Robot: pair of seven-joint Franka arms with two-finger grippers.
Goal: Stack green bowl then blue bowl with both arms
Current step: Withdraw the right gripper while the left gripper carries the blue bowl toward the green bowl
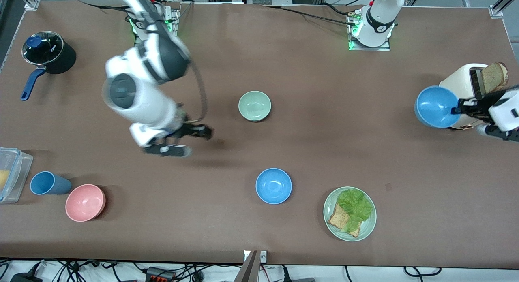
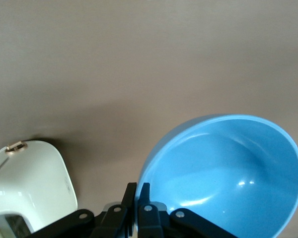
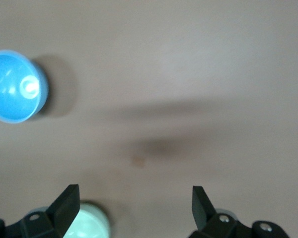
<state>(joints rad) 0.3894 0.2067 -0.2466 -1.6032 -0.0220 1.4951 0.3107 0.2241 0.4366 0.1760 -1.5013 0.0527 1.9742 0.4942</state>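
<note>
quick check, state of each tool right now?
Left tool: shut on the rim of a blue bowl, held up beside the toaster.
Right tool: open, holding nothing, over bare table near the green bowl.

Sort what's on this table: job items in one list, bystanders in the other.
Job: green bowl; blue bowl gripped by left gripper; right gripper, open, empty.

Bystanders: second blue bowl, pink bowl, blue cup, lettuce plate, toaster, pot, plastic container.
</note>
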